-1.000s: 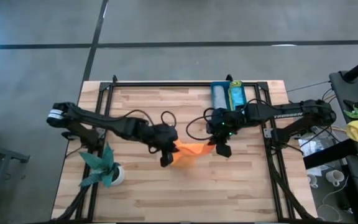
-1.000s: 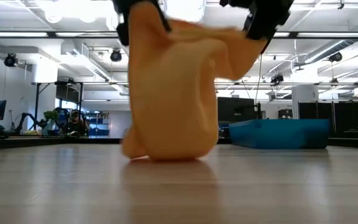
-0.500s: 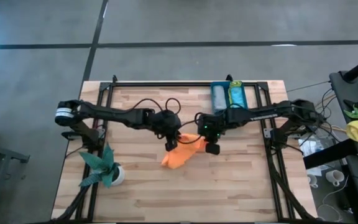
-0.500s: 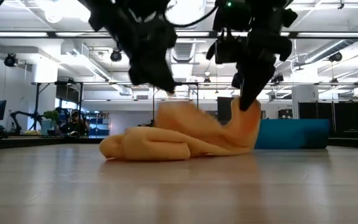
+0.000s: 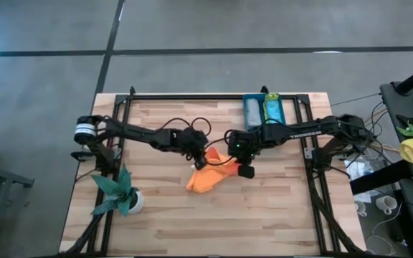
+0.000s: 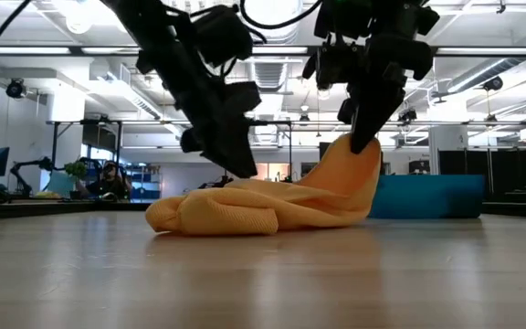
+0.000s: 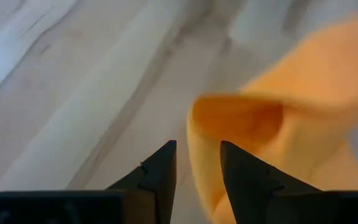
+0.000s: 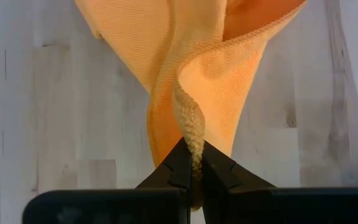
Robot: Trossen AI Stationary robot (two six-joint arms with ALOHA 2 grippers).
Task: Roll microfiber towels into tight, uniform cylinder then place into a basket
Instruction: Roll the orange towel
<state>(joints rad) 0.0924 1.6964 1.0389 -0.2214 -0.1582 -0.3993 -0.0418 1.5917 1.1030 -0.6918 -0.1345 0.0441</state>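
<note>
Crumpled orange microfiber towel [image 5: 210, 175] is lying mid-frame on the wooden desk [image 5: 163, 222], stretching toward lower left. Right hand [image 5: 244, 170] is pinching its right corner aloft; left hand [image 5: 201, 162], slightly parted and holding nothing, is hovering at its upper edge.

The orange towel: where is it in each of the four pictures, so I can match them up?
High view: orange towel at table centre, between both arms.
Low view: crumpled heap on the wood, one corner lifted.
Left wrist view: a fold just past the left gripper, not clamped.
Right wrist view: hangs from the right gripper, shut on its edge.
Shared landmark: the right gripper pinching that raised corner.
</note>
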